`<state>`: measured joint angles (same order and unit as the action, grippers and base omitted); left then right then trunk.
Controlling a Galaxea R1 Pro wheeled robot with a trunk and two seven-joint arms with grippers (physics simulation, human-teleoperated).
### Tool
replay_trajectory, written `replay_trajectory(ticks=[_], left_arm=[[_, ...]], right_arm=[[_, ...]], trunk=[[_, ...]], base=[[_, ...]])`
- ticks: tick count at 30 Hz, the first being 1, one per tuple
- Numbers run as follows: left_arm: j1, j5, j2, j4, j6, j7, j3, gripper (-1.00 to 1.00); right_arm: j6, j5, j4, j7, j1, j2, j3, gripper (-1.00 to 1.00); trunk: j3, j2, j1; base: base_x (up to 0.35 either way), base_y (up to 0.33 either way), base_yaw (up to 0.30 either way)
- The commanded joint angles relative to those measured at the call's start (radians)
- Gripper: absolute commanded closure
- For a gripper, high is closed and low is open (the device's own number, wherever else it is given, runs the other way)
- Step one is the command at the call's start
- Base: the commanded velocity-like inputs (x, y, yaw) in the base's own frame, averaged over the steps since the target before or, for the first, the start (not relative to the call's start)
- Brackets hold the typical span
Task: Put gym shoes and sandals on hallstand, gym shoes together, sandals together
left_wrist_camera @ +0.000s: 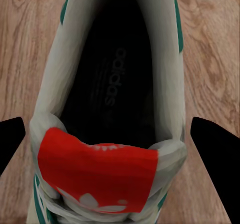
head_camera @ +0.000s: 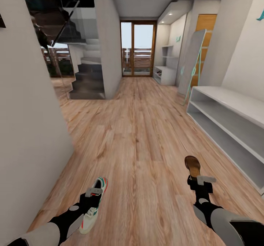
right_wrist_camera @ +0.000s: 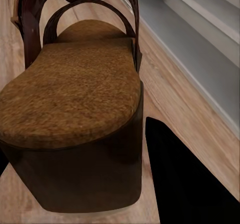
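The left gripper (head_camera: 93, 196) grasps a gym shoe (head_camera: 94, 205), one dark finger (left_wrist_camera: 215, 154) on each flank of the shoe's mouth, above its red tongue. The right gripper (head_camera: 200, 181) carries a brown sandal (head_camera: 193, 167) by the heel end, its toe pointing down the corridor; one finger (right_wrist_camera: 185, 179) presses the sandal's side, so the jaws read as clamped on it. Both shoes appear lifted off the corridor floor (head_camera: 143, 128). The hallstand (head_camera: 234, 125) lies just beside and ahead of the sandal, its two low shelves and flat top bare. Footwear already sits on the low shelf of the white rack at the corridor's far end, and no other gym shoe or sandal shows on the floor. Wide open planks separate the hallstand from the wall opposite, leaving ample turning room.
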<state>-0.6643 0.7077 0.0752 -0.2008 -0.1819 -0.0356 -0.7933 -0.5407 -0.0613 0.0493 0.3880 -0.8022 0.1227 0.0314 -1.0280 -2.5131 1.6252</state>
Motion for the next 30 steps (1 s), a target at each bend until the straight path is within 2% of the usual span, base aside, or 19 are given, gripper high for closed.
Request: replay_trajectory(ticks=[1,30], left_arm=[[0.0,0.0,0.0,0.0,0.0,0.0,0.0,1.0],[0.0,0.0,0.0,0.0,0.001,0.001,0.0,1.0]], right_arm=[[-0.001,0.001,0.0,-0.001,0.0,0.0,0.001,1.0],[-0.001,0.001,0.0,-0.001,0.0,0.0,0.001,1.0]], trunk=[[0.0,0.0,0.0],[0.0,0.0,0.0]], base=[[0.345,0.0,0.0],[0.346,0.0,0.0]])
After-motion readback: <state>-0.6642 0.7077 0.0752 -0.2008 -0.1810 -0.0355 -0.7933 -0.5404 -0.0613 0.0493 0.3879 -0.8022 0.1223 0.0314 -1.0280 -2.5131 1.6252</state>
